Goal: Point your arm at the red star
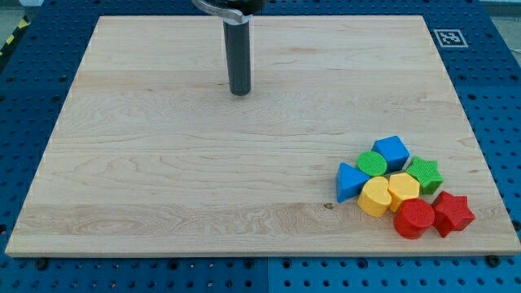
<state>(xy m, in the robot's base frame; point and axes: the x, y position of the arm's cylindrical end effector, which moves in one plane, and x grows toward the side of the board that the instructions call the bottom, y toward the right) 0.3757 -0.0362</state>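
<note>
Tip first: my tip point(239, 92) sits on the wooden board point(163, 179) near the view's top, a bit left of centre. No jaws on this rig, just a bare dark rod, so nothing is grasped or clamped; it touches no block.

Camera view, only one. Red star point(453, 213) is at the view's bottom right, close to the board's right and bottom edges, well apart from my tip. It is the outermost piece of a tight cluster. Red cylinder point(414, 218) is just to its left, touching or nearly so. Green star point(424, 173) is above it toward the view's top. Two yellow blocks point(375, 196) point(403, 188), a heart and a hexagon, sit left of the red pair. Green cylinder point(372, 164), blue cube-ish block point(392, 150) and blue triangle point(351, 181) fill the rest of the cluster, on the side facing my tip.

Risks, my judgement:
- A straight line from my tip to the red star runs through the blue, green and yellow pieces. Going direct would plough them and likely knock the star itself.
- Star is near the board corner; any shove toward the view's right or bottom could send it off the edge.
- Red cylinder has the same colour and is adjacent; stopping short or slightly left means pointing at the wrong red block.
- Overshoot on approach bumps the star, since the rod rides at block height.

Safer looks like coming round via the view's bottom or right side and stopping just beside the star.
</note>
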